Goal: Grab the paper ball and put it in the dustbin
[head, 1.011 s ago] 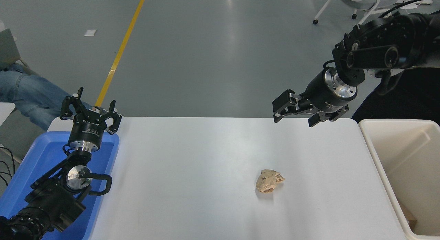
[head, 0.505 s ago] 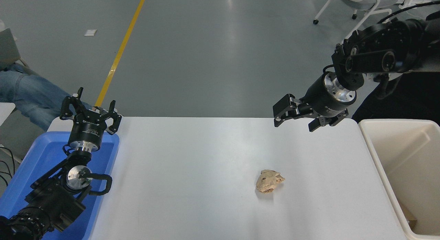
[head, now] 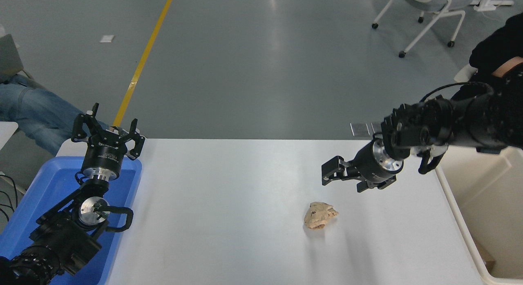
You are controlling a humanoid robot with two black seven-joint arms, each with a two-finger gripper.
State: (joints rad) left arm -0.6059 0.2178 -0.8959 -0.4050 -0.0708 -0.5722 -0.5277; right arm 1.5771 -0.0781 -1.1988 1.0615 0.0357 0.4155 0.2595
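- The right gripper (head: 341,179) has its fingers apart, with the paper ball (head: 320,215) just below them.
- Closing too high, they might push it away.
- The left gripper (head: 107,132) sits open, far off.

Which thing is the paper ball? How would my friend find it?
Start at the big white table. Look toward its right side, a little before the cream dustbin. The paper ball is the small crumpled tan wad lying alone there.

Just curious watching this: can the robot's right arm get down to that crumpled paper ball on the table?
Probably yes. The right gripper hangs open just beyond the paper ball, and only bare table lies between them.
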